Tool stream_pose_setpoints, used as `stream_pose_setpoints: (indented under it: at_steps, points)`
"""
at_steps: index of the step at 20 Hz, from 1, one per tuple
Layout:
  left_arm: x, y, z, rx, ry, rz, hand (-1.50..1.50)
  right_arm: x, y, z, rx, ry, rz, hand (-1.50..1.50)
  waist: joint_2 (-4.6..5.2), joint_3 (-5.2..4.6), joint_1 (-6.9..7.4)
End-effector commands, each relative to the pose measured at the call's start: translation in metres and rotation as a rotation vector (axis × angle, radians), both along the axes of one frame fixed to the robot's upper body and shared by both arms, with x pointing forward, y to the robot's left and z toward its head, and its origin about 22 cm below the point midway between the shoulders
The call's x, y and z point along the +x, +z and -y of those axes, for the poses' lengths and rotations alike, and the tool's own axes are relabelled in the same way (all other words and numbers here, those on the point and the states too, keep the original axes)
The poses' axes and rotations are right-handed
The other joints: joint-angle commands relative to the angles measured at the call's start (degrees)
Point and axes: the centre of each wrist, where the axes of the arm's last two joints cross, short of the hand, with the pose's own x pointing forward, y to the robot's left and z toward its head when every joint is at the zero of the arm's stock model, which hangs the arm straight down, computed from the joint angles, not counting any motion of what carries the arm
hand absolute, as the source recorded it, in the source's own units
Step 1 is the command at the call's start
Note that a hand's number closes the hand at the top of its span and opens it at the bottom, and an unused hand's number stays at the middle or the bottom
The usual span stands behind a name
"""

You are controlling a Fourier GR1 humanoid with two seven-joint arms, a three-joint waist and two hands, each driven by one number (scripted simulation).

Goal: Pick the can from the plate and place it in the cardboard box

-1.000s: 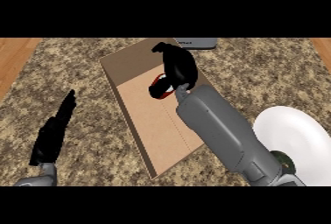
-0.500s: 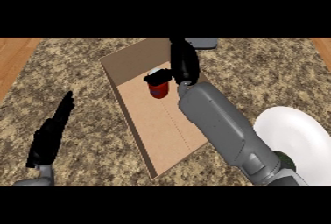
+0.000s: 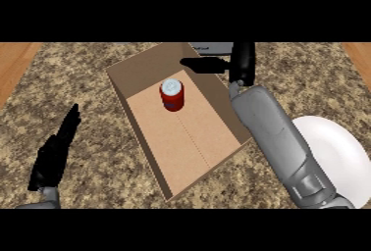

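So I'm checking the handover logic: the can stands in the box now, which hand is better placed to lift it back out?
Right. The right hand, open, hovers by the cardboard box just beyond the can; the left hand rests open near the counter's left side.

A red can (image 3: 172, 95) stands upright in the cardboard box's (image 3: 190, 147) far end; the near floor lies bare, walls enclosing it.
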Motion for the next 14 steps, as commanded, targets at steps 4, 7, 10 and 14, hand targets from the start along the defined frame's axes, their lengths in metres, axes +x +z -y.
stream_pose_setpoints:
  at_steps: [4, 7, 10, 14]
  points:
    - [-0.007, -0.023, -0.001, 0.001, 0.03, 0.013, 0.0, -0.006, -0.011, 0.112, 0.078, -0.183, 0.056, -1.5, -0.1, -0.03, -1.16]
    - [-0.002, -0.008, -0.008, -0.003, 0.034, -0.014, 0.0, -0.028, 0.005, 0.161, 0.121, -0.178, 0.071, -1.5, -0.48, -0.02, -1.9]
    - [-0.006, 0.005, -0.004, -0.019, 0.017, -0.021, 0.0, -0.049, -0.025, 0.198, 0.117, -0.172, 0.062, -1.5, -0.27, 0.0, -0.98]
    - [-0.011, 0.009, -0.002, -0.009, 0.02, -0.005, 0.0, -0.073, -0.002, 0.266, 0.079, -0.121, 0.065, -1.5, -0.24, 0.01, -0.85]
